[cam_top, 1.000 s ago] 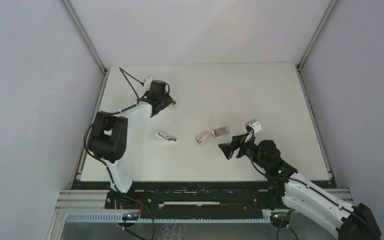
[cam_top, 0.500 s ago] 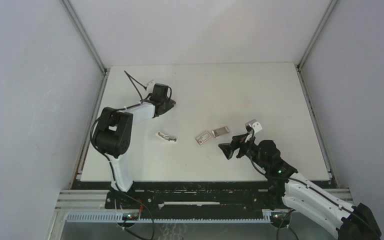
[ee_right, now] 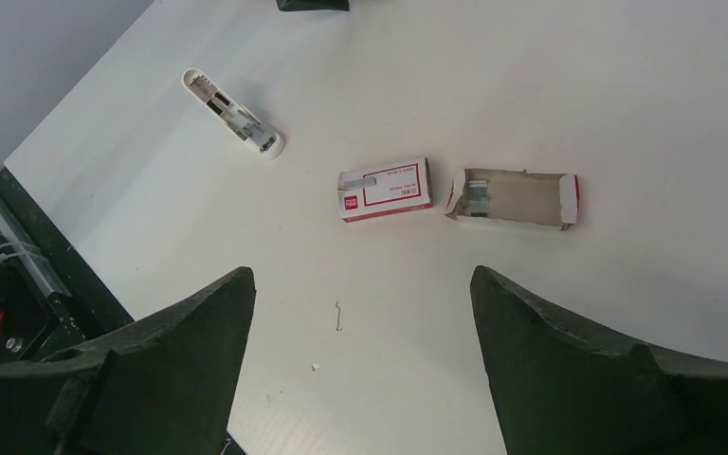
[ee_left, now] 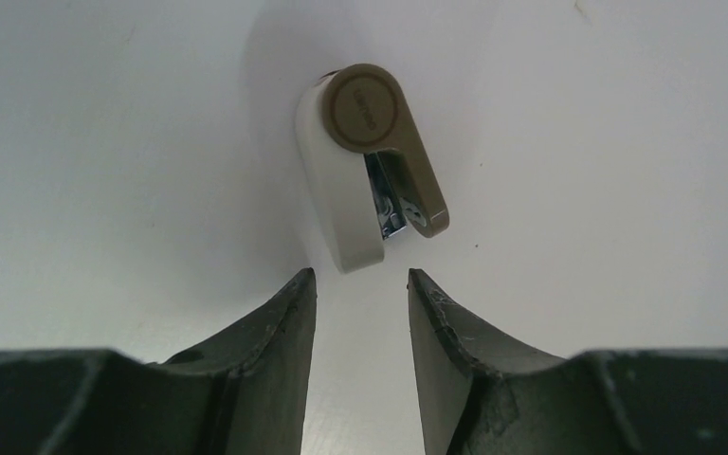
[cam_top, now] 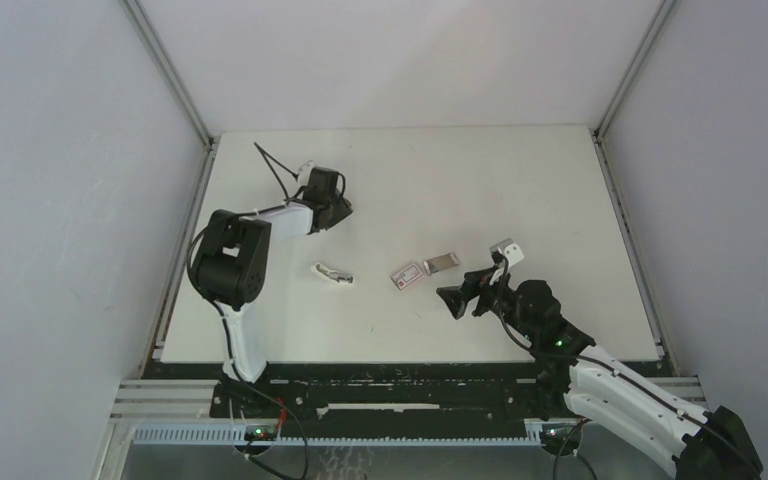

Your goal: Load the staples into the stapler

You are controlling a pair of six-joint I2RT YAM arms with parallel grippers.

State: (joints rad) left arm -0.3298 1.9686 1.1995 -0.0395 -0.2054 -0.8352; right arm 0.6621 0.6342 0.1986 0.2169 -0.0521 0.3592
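The staples box (ee_right: 385,190) lies flat near the middle of the table (ee_right: 578,95). Its tray (ee_right: 514,197) is out and lies just beside it, not touching. The right gripper (ee_right: 362,275) hovers near them, jaws wide open and empty. A white part (ee_right: 232,112) lies further left. The stapler (ee_left: 370,161) lies just beyond the left gripper (ee_left: 360,280), whose jaws stand a little apart and hold nothing.
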